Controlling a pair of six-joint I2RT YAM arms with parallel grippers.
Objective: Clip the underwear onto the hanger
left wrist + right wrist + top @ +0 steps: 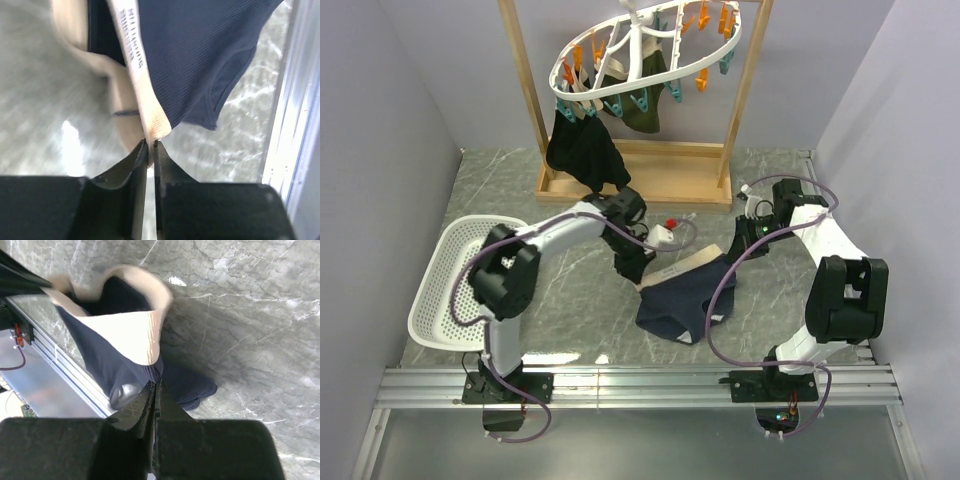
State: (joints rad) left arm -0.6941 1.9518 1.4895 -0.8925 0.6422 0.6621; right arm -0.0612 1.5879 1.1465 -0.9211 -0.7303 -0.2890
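The left gripper (150,146) has its jaws squeezed on the pale waistband corner of the underwear (200,55). The right gripper (155,390) pinches the other side, jaws tight together. Held at both ends, the underwear stays spread out for clipping. Only the top view shows the hanger (640,42), well apart at the back.

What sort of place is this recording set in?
Probably a lab test cell staged for laundry: plain walls around a marble-patterned table, a wooden frame with a peg hanger, and a white basket.
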